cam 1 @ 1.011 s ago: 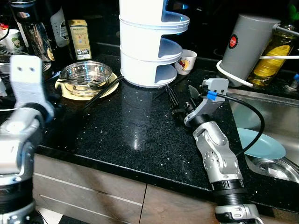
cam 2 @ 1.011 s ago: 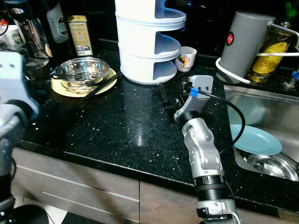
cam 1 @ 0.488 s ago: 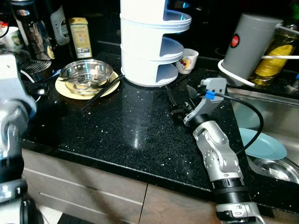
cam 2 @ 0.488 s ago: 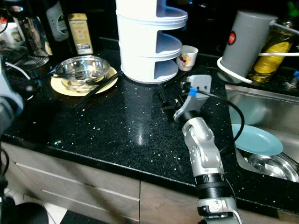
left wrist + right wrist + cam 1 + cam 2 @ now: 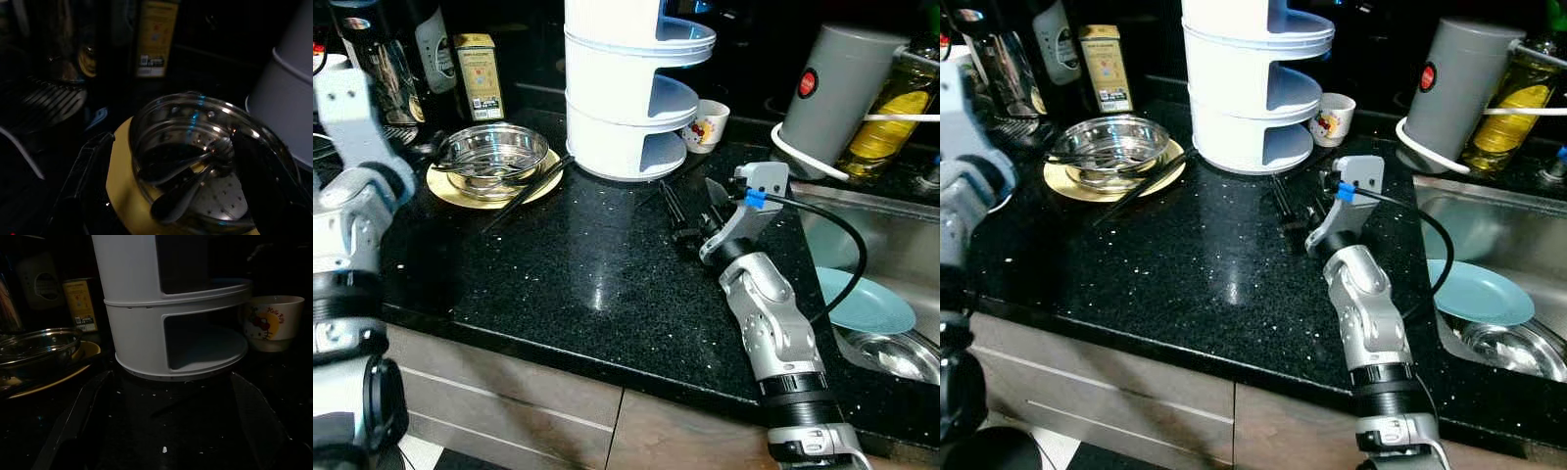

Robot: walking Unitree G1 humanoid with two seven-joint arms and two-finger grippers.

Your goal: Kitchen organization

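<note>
The black speckled bench [image 5: 578,274] is carrying a steel strainer bowl [image 5: 492,157] that is sitting on a yellow plate [image 5: 445,186] near the bench's back-left corner, with a spoon [image 5: 188,188] lying inside the bowl and black chopsticks [image 5: 524,191] leaning across the plate's rim toward the bench's middle. Just beside it, at the back edge, a white tiered organizer [image 5: 622,93] is standing, and a small printed cup [image 5: 709,125] is sitting beside that. A yellow tin [image 5: 478,76] is standing at the back-left, behind the bowl.

The left gripper [image 5: 171,196] is hovering just left of the bowl, its 2 fingers [image 5: 80,186] standing apart, not touching it as far as can be told. The right gripper [image 5: 690,206] is resting low over the bench's middle-right, pointing at the organizer, its fingers also spread apart and empty.

By the right edge a sink [image 5: 891,240] is holding a light blue plate [image 5: 867,304], while a grey canister [image 5: 837,83] and an oil bottle [image 5: 891,113] are standing behind it.
</note>
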